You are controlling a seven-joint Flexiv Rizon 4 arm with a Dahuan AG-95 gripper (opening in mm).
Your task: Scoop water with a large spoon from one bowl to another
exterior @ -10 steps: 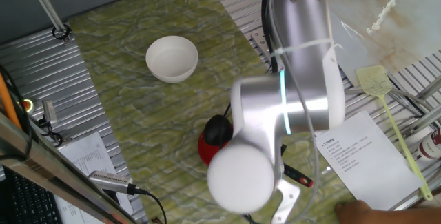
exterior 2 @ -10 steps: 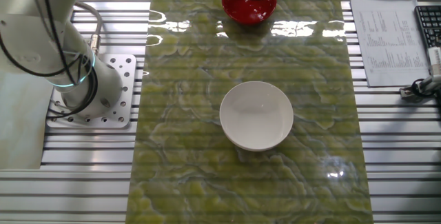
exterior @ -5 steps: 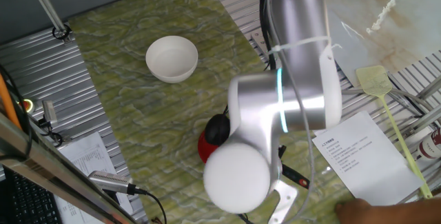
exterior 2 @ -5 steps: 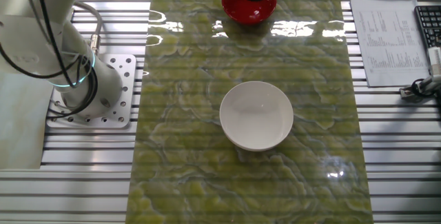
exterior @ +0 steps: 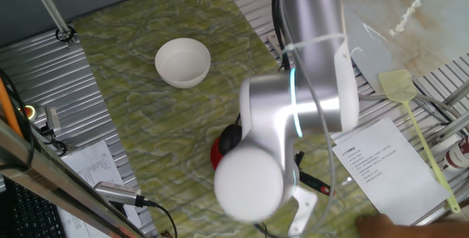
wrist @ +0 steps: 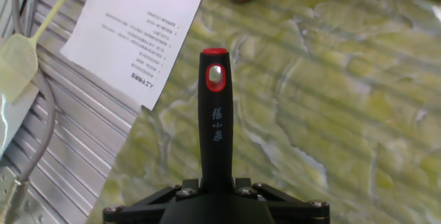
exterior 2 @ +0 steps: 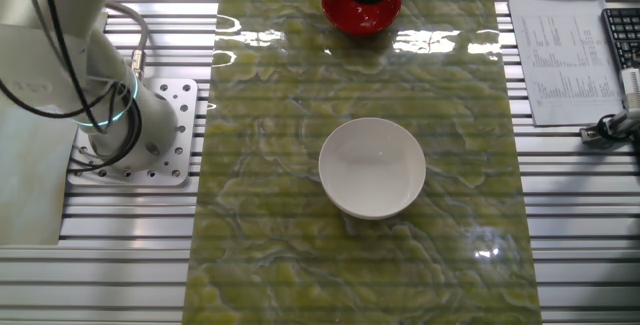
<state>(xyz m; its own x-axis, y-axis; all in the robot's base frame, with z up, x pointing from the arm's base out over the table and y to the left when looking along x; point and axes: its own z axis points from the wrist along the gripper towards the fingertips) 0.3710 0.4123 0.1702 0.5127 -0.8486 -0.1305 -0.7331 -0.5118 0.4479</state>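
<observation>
Ladle point(wrist: 215, 124) handle sits clenched in the tool point(wrist: 215, 195), its black scoop held above the red bowl point(exterior 2: 361, 3) at the table's point(exterior 2: 270, 165) far end, well apart from the white bowl point(exterior 2: 372, 167).

White characters on the ladle handle; printed sheets too small to read.

In the hand view, the black ladle's long thin handle point(wrist: 215, 134) bears a short column of small white characters, apparently Chinese, below its red-ringed tip; I cannot make them out. The white printed paper sheet point(wrist: 141, 27) beside the green marbled surface point(wrist: 331, 100) carries upside-down lines of text, too small to read. Another white printed sheet point(exterior 2: 553, 45) in the other fixed view is likewise illegible.
</observation>
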